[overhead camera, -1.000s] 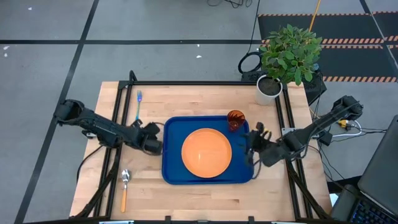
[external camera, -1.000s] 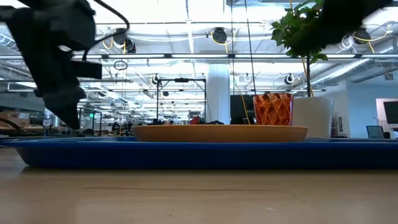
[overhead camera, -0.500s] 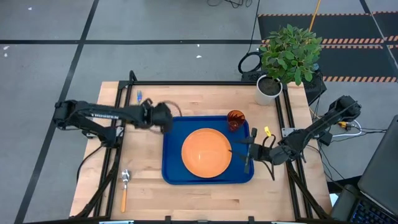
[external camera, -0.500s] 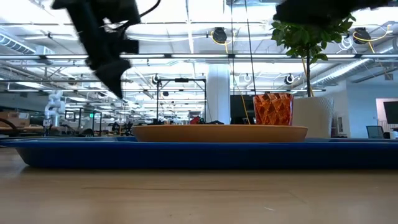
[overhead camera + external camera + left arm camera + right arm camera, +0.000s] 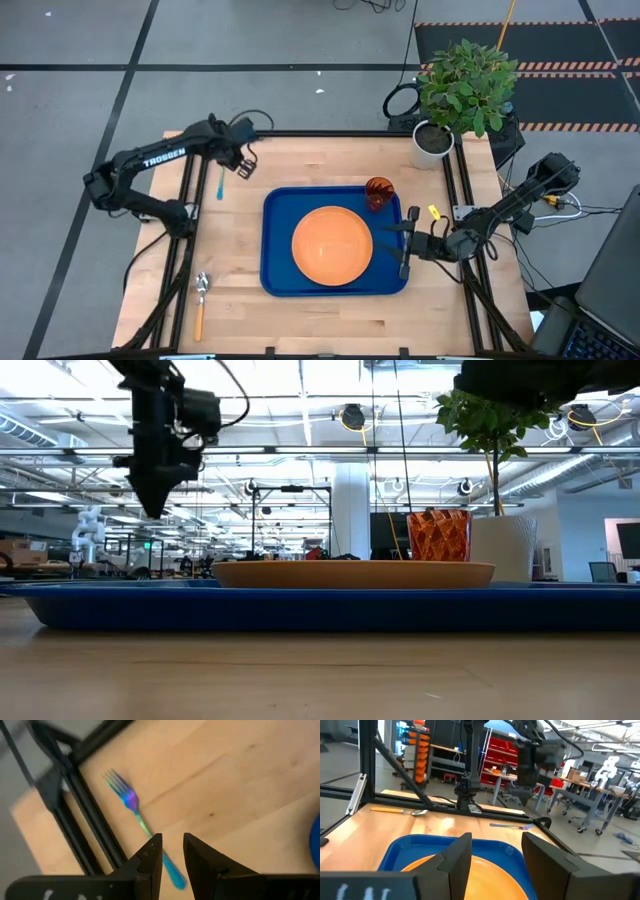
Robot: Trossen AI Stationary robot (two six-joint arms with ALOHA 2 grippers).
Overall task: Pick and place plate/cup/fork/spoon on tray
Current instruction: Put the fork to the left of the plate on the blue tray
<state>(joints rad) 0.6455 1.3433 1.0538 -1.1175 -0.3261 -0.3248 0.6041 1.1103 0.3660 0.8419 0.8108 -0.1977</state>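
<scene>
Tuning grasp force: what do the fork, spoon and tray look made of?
Fork: thin, rainbow purple, blue and green with a glossy sheen, likely coated metal.
Spoon: shiny silver bowl, probably metal; matte orange handle, probably plastic.
Tray: solid blue, rounded corners, raised moulded rim, looks like smooth plastic.
Judged by look only.
</scene>
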